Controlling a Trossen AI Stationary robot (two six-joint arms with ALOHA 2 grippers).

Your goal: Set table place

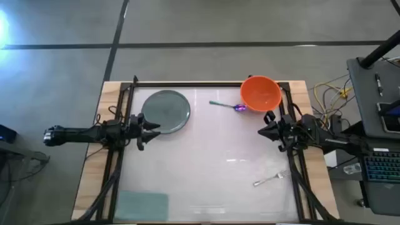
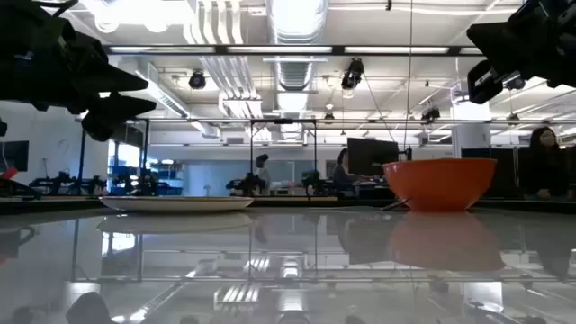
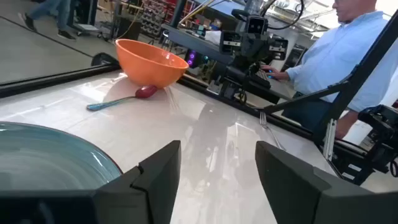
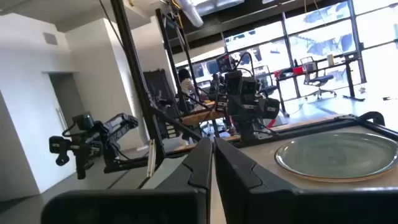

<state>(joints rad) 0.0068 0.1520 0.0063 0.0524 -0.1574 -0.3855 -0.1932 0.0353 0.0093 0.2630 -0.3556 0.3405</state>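
The round grey-green plate [image 1: 165, 111] lies flat at the far left of the white table [image 1: 206, 162]. The orange bowl [image 1: 260, 92] stands upright at the far right. The teal-handled, purple-headed spoon [image 1: 226, 105] lies beside the bowl, its head next to it. The silver fork [image 1: 269, 180] lies flat near the front right. My left gripper [image 1: 153, 127] is open and empty, raised at the plate's near edge; the left wrist view [image 3: 217, 152] shows the plate [image 3: 50, 149] beside it. My right gripper [image 1: 264, 131] is shut and empty, raised at the table's right edge, on the near side of the bowl.
A pale teal rectangular sheet [image 1: 142, 205] lies at the table's front left corner. The black frame [image 1: 206, 83] runs around the tabletop. A person in a light blue shirt [image 3: 348, 56] sits beyond the table's right side, next to a desk with a keyboard [image 1: 381, 165].
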